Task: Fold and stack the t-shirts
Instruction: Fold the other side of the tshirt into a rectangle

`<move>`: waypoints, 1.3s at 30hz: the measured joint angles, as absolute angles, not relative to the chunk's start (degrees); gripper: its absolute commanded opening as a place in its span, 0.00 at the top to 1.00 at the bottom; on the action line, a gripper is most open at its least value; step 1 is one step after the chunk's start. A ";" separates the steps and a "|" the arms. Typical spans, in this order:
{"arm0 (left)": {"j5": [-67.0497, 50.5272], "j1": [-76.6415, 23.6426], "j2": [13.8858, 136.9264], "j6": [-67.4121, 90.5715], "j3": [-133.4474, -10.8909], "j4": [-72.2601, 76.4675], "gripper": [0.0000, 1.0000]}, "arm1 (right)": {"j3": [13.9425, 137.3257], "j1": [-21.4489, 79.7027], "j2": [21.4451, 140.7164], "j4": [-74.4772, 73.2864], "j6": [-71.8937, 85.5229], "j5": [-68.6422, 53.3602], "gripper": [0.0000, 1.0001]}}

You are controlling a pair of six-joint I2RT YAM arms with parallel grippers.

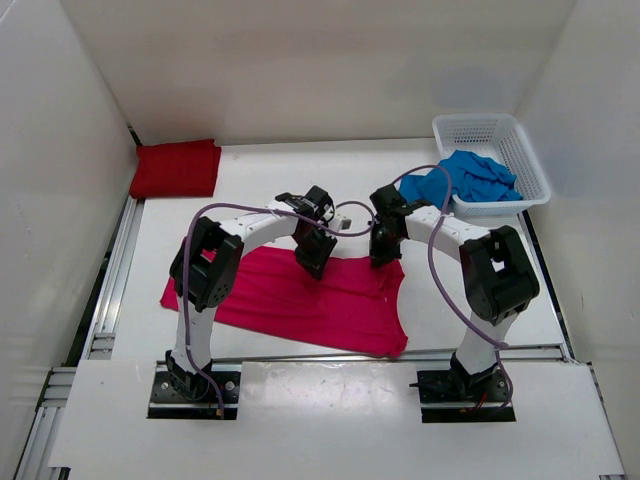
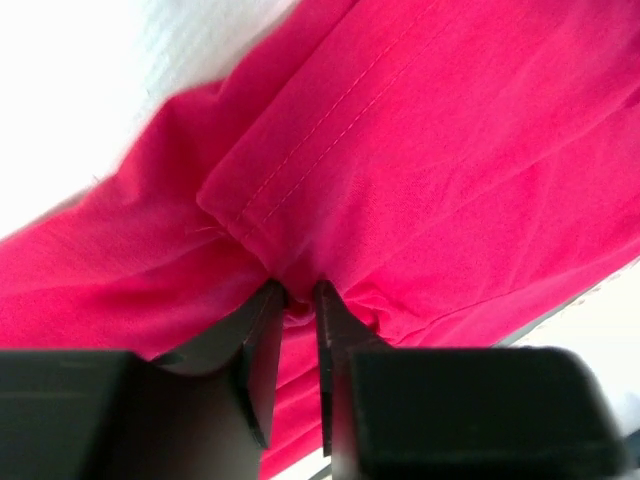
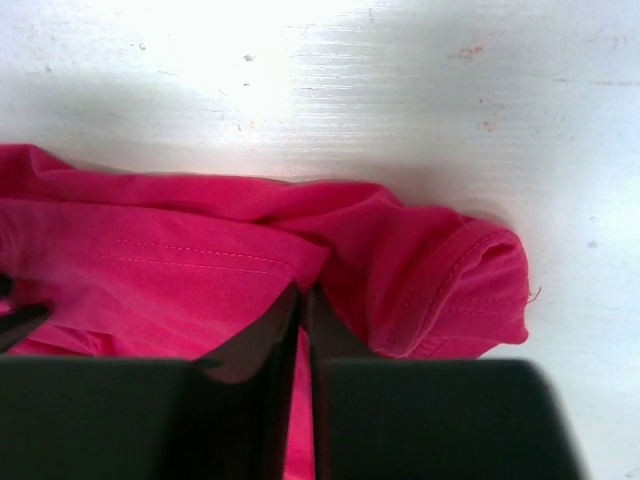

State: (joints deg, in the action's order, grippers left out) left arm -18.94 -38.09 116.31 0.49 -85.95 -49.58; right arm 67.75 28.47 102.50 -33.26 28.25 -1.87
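The pink-magenta t-shirt (image 1: pixel 300 300) lies spread on the table in front of the arms. My left gripper (image 1: pixel 312 262) is shut on a fold of it near its far edge; the pinched cloth shows in the left wrist view (image 2: pixel 298 300). My right gripper (image 1: pixel 384 252) is shut on its far right corner, next to a sleeve hem (image 3: pixel 470 280). The dark red t-shirt (image 1: pixel 176 168) lies folded at the far left corner. The blue t-shirt (image 1: pixel 470 180) is bunched, half in the basket and spilling over its left rim.
The white mesh basket (image 1: pixel 520 150) stands at the far right by the wall. White walls close in the table on three sides. Metal rails run along the left side and the front edge (image 1: pixel 330 352).
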 measured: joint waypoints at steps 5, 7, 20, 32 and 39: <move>-19.16 -38.09 116.31 0.40 -84.99 -49.71 0.90 | 67.72 28.47 102.35 -33.17 28.53 -2.59 1.00; -19.22 -38.09 116.31 0.25 -84.68 -49.74 0.90 | 67.59 28.47 101.38 -33.06 28.75 -3.07 1.00; -19.86 -37.98 113.58 0.25 -81.80 -49.54 0.90 | 54.89 34.74 84.62 -32.42 32.56 -5.65 1.00; -19.77 -37.98 112.79 0.27 -81.21 -50.92 0.88 | 50.57 37.10 84.23 -32.32 35.66 -4.21 1.00; -19.77 -37.98 112.79 0.25 -81.19 -51.11 0.83 | 53.71 37.10 84.90 -32.36 35.81 -0.64 1.00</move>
State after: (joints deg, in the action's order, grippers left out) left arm -19.77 -37.98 112.79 0.25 -81.19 -51.11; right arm 53.71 37.10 84.90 -32.36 35.81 -0.64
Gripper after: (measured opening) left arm 0.148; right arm 0.009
